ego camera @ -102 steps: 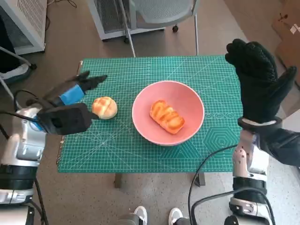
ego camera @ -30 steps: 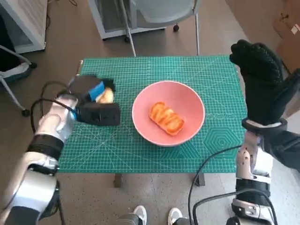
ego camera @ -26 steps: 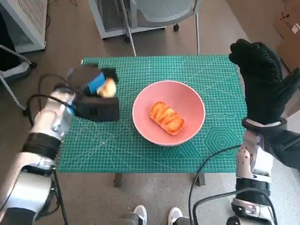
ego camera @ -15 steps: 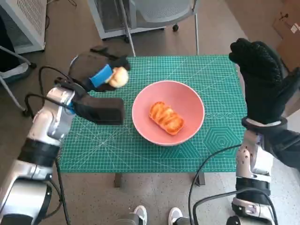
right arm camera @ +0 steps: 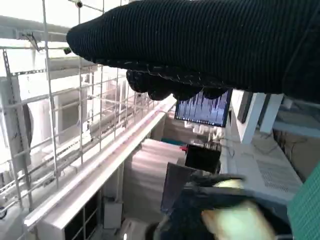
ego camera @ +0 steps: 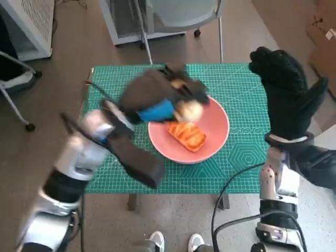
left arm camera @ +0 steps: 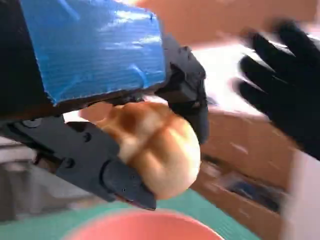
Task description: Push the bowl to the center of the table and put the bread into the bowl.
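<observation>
The round bun (ego camera: 189,111), on the mat at left seconds ago, now hangs over the upper rim of the pink bowl (ego camera: 218,139) at frame centre, pinched in the left hand (ego camera: 157,94). Release likely comes next. The right hand (ego camera: 286,97) stays raised and spread at right.

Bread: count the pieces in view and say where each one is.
2. A round bun is held in the left hand above the bowl's rim. A long glazed loaf lies inside the bowl. None seems hidden, though the arm covers part of the table.
</observation>
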Controlling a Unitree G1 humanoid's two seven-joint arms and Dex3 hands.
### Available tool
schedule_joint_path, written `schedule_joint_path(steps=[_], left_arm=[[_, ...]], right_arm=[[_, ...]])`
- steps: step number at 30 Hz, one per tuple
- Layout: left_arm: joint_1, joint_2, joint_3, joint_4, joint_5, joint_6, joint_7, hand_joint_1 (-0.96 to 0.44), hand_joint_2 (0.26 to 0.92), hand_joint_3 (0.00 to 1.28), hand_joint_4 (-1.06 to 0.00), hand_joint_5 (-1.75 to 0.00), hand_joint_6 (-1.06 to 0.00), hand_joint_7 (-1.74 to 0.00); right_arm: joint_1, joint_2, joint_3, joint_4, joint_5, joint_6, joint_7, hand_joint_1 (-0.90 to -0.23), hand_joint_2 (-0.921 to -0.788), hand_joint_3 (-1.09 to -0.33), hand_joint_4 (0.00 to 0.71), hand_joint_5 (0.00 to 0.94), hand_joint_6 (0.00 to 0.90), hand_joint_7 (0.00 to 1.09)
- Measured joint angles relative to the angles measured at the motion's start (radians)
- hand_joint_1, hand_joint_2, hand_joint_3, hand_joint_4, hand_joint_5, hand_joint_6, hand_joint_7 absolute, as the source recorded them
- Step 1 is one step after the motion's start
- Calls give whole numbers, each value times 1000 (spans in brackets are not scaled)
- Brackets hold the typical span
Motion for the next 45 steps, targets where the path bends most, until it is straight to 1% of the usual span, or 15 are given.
schedule_joint_path(steps=[2, 3, 5, 7, 8, 9, 10, 12, 13, 14, 17, 23, 32, 40, 45], left_arm=[[-9, -12, -11, 37, 7, -9, -3, 1, 920, 55, -694, -1107, -649, -1190], [-22, -27, -29, 102, 27, -15, -3, 1, 920, 54, -689, -1117, -656, -1178], [-37, -39, -34, 139, 31, -17, -3, 1, 921, 77, -643, -1156, -647, -1195], [-52, -56, -40, 186, 33, -8, -7, 1, 921, 140, -540, -1239, -609, -1253], [-56, -63, -41, 206, 33, 1, -13, -69, 921, 160, -491, -1135, -584, -1288], [-57, -70, -41, 224, 32, 17, -24, -169, 921, 192, -465, -899, -545, -1342], [-57, -75, -41, 237, 32, 28, -34, -170, 907, 185, -424, -771, -479, -1207], [-56, -83, -41, 257, 28, 56, -59, -186, 908, 97, -331, -349, -391, -663], [-55, -85, -41, 262, 23, 69, -71, -199, 913, 64, -295, -224, -377, -476], [-52, -87, -39, 267, 15, 83, -87, -222, 913, 43, -235, -143, -346, -335], [-44, -91, -26, 269, -18, 116, -128, -289, 912, 16, -113, -47, -280, -149], [-31, -106, 16, 267, -103, 149, -180, -398, 914, 4, -14, -4, -221, -47], [-20, -111, 65, 264, -177, 144, -182, -619, 921, 52, 0, 1, -186, -20], [17, -111, 151, 224, -308, 141, -211, -693, 921, 150, 1, 1, -190, -23], [50, -114, 208, 204, -396, 104, -214, -712, 921, 191, -10, -4, -211, -35]], right_arm=[[2, -1, -1, -2, 0, -1, 1, -574, -921, -585, 410, 2, 453, 1], [6, -5, -4, -7, 2, -4, 3, -572, -921, -587, 410, 2, 451, 0], [10, -9, -6, -10, 2, -5, 3, -570, -921, -588, 413, 3, 450, 0], [13, -9, -8, -14, 2, -6, 2, -569, -921, -588, 418, 5, 451, 1], [14, -9, -8, -16, 1, -7, 2, -568, -921, -588, 420, 6, 453, 2], [15, -9, -8, -19, 1, -7, 2, -568, -921, -588, 422, 7, 456, 4], [16, -9, -9, -21, 2, -8, 1, -568, -921, -588, 424, 8, 458, 5], [19, -9, -11, -28, 2, -8, -3, -565, -921, -587, 429, 9, 462, 7], [20, -9, -12, -31, 2, -8, -4, -564, -921, -586, 431, 9, 462, 7], [21, -9, -13, -33, 2, -8, -5, -562, -921, -585, 432, 9, 463, 7], [22, -8, -16, -36, 2, -8, -8, -561, -921, -583, 432, 8, 461, 6], [22, -6, -15, -44, -6, -12, -25, -561, -921, -581, 432, 6, 460, 5], [22, -6, -14, -44, -5, -10, -27, -561, -921, -581, 433, 5, 459, 4], [16, -7, -7, -46, -3, 4, -27, -560, -921, -581, 439, 6, 464, 6], [8, -9, -3, -50, -3, 12, -27, -561, -921, -580, 440, 5, 456, 2]])
